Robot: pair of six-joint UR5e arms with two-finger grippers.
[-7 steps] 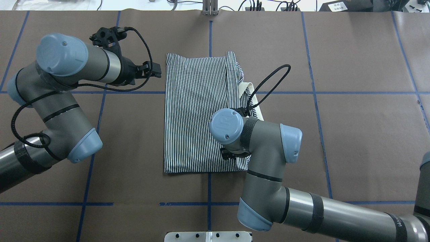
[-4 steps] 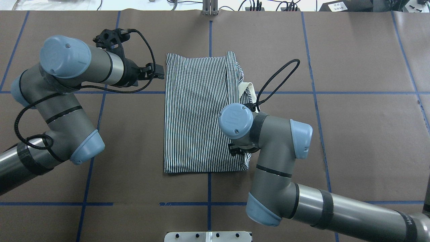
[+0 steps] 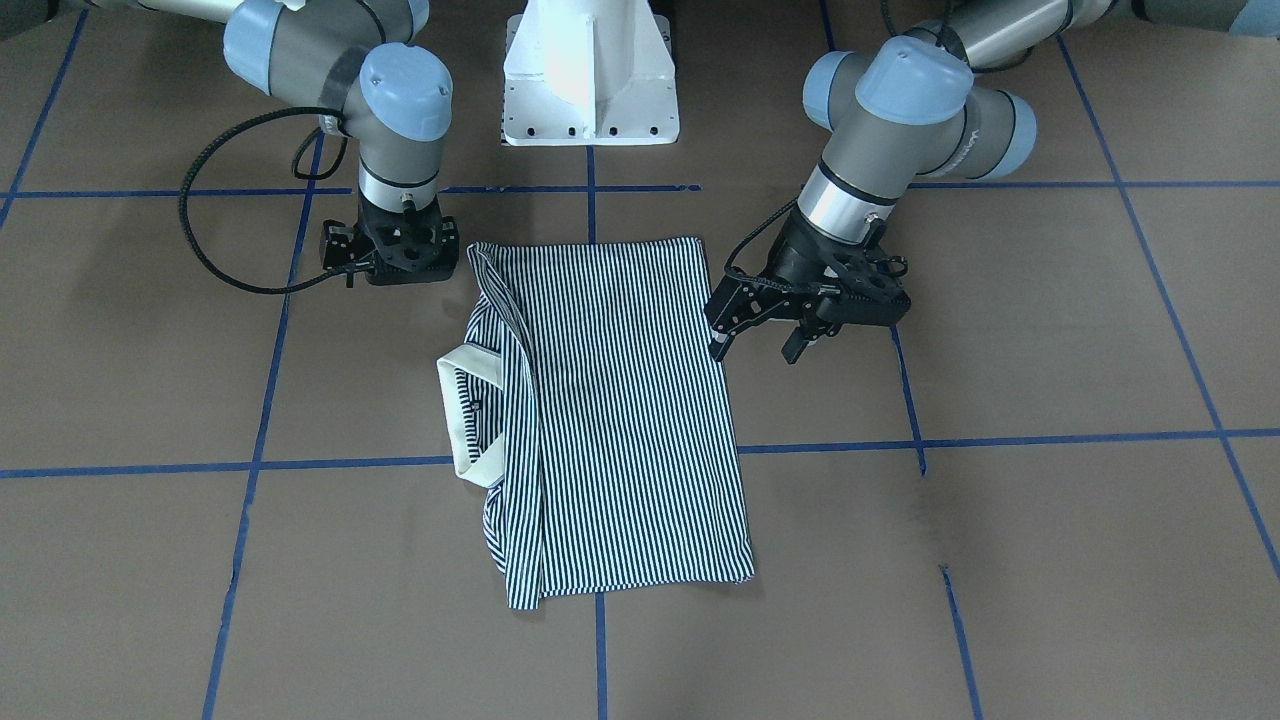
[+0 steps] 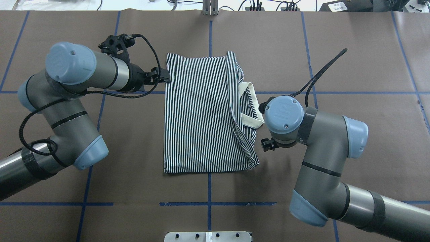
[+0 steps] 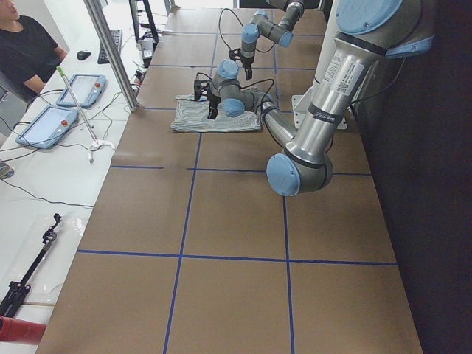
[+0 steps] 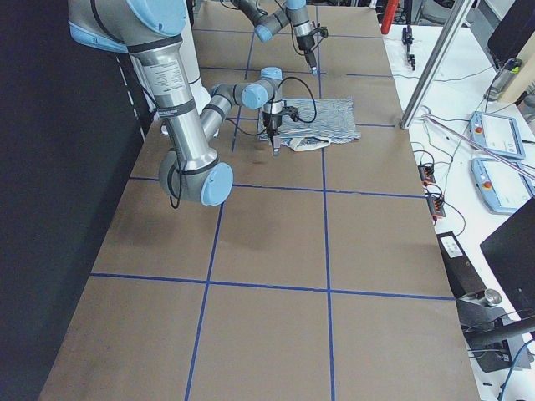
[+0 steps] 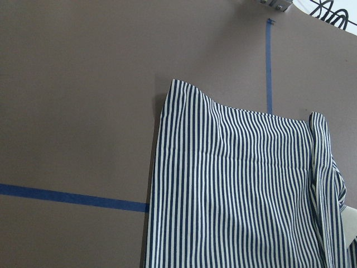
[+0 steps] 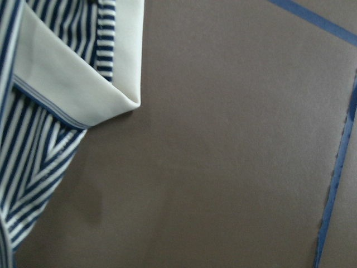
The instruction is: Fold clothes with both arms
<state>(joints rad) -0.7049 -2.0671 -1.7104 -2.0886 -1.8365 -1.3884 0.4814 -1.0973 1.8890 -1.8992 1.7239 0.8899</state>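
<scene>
The striped polo shirt lies folded into a tall rectangle on the brown table, also seen in the front view. Its cream collar sticks out on my right side. My left gripper is open and empty, with one fingertip at the shirt's far-left edge; I cannot tell if it touches. The left wrist view shows that corner of the shirt. My right gripper points down beside the shirt's near-right part, off the cloth, mostly hidden under its wrist; I cannot tell its jaws. Its wrist view shows the collar.
The white pedestal base stands at the near table edge. Blue tape lines grid the brown table. A metal post stands at the far edge. An operator sits by tablets at the far side.
My right arm has moved right, off the shirt's near-right part, uncovering the collar and that edge. My left gripper has barely moved, still at the shirt's far-left edge.
</scene>
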